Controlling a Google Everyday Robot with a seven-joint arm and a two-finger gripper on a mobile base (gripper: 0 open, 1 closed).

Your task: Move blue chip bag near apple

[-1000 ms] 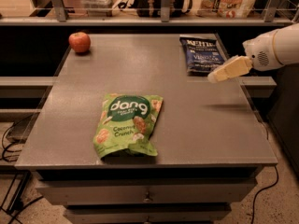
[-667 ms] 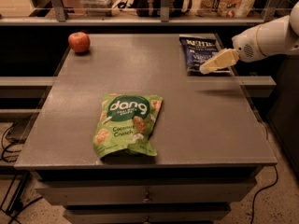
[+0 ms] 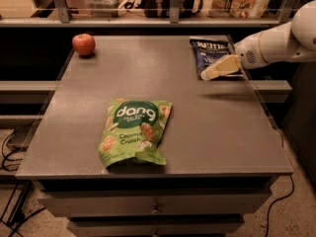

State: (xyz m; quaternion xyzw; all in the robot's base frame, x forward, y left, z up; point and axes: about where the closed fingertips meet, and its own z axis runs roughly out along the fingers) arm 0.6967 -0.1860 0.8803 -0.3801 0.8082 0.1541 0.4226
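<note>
Now slightly farther left: hand over blue chip bag.

A smooth, cream plastic pincer sits at the near edge of the glossy, crinkled navy-blue chip bag on a matt grey surface; the green snack bag shines.

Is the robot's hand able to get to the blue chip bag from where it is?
Probably yes. The gripper hangs right over the near edge of the blue chip bag, at the table's back right, with nothing between them. The green bag and the apple lie well off to the side.
</note>
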